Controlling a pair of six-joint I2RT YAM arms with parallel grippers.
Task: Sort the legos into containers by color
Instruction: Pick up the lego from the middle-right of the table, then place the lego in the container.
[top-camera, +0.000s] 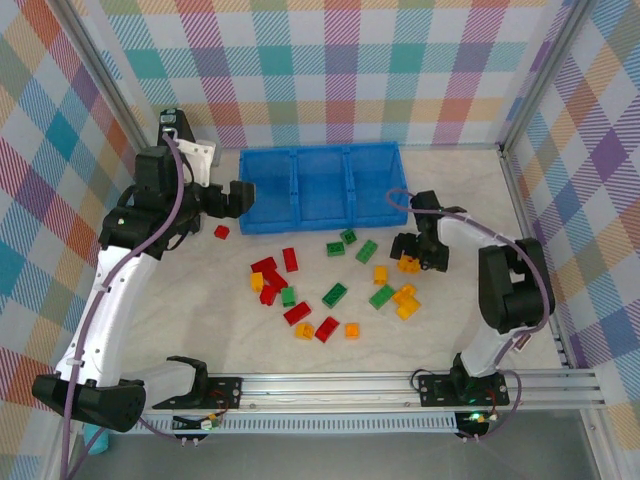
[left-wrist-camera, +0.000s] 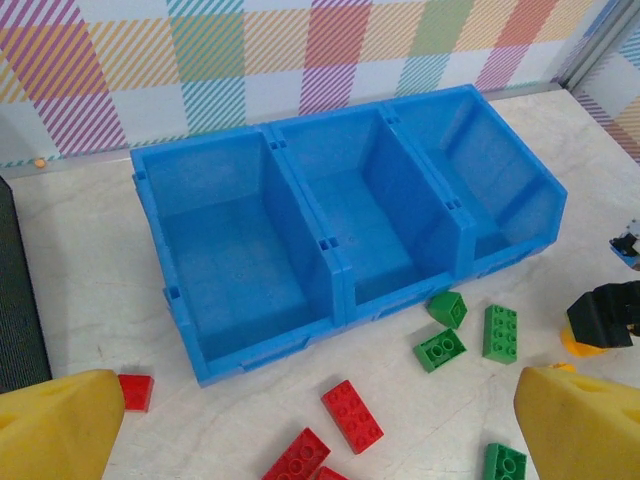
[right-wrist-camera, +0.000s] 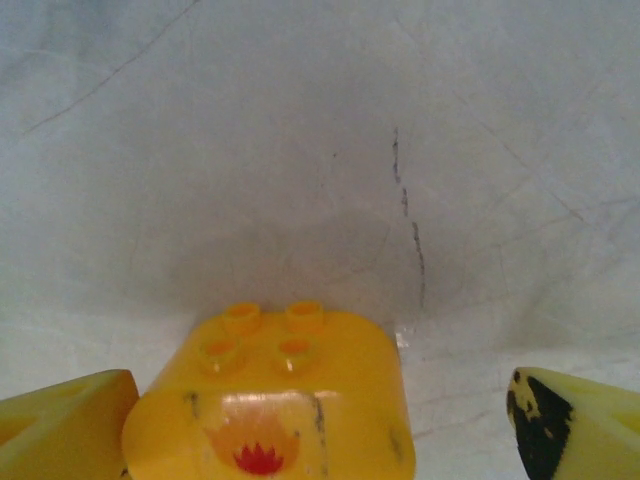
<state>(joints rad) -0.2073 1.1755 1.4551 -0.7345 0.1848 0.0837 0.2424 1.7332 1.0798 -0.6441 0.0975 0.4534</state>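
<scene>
The containers (top-camera: 320, 185) are three joined blue bins at the back centre, all with nothing inside (left-wrist-camera: 330, 215). Red, green and yellow legos lie scattered on the table in front of them: a lone red one (top-camera: 221, 232), a red cluster (top-camera: 270, 275), green ones (top-camera: 366, 250) and yellow ones (top-camera: 406, 302). My left gripper (top-camera: 232, 198) (left-wrist-camera: 320, 425) hangs open above the tray's left front corner, over red bricks (left-wrist-camera: 352, 413). My right gripper (top-camera: 408, 256) (right-wrist-camera: 320, 410) is open and low around a yellow brick with a flame print (right-wrist-camera: 265, 400). Its left finger (right-wrist-camera: 70, 425) is right beside the brick, and its right finger (right-wrist-camera: 570, 425) stands well apart.
Checked walls enclose the table on three sides. A metal rail (top-camera: 400, 385) runs along the near edge. A dark case edge (left-wrist-camera: 20, 300) lies left of the tray. Bare tabletop stretches ahead of the right gripper (right-wrist-camera: 320, 150).
</scene>
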